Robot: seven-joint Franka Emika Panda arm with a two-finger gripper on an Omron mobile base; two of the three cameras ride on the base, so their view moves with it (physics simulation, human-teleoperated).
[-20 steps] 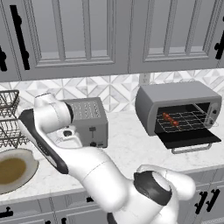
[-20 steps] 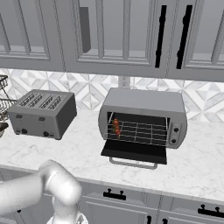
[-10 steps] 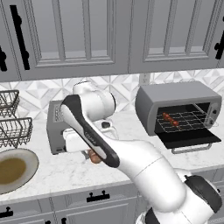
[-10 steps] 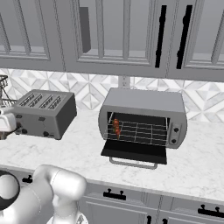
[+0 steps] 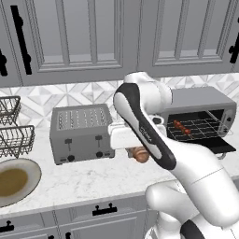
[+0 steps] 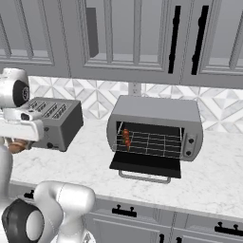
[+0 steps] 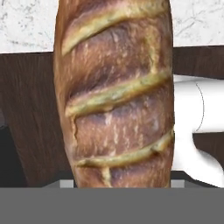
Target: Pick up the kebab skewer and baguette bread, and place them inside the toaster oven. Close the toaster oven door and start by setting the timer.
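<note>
The baguette bread (image 7: 116,100), golden-brown with slash marks, hangs close before the hand camera and covers the fingertips. My gripper (image 5: 135,149) is shut on it above the counter, just right of the pop-up toaster; the baguette bread (image 5: 140,154) shows as a brown end under the white hand, and again as the baguette bread (image 6: 16,146) at the far left. The toaster oven (image 5: 200,108) stands to the right with its door (image 6: 144,166) dropped open. The kebab skewer (image 6: 126,136) lies on the inner wire rack at its left; the kebab skewer (image 5: 182,127) shows through the opening.
A grey slotted pop-up toaster (image 5: 81,133) stands on the marble counter left of the hand. Wire baskets (image 5: 11,128) and a round plate (image 5: 14,179) sit at the far left. Grey wall cabinets hang above. The oven's knobs (image 6: 191,144) are on its right side.
The arm has swung from the left end of the counter to the right, past the pop-up toaster, carrying the baguette bread toward the toaster oven. Oven and skewer have not moved.
</note>
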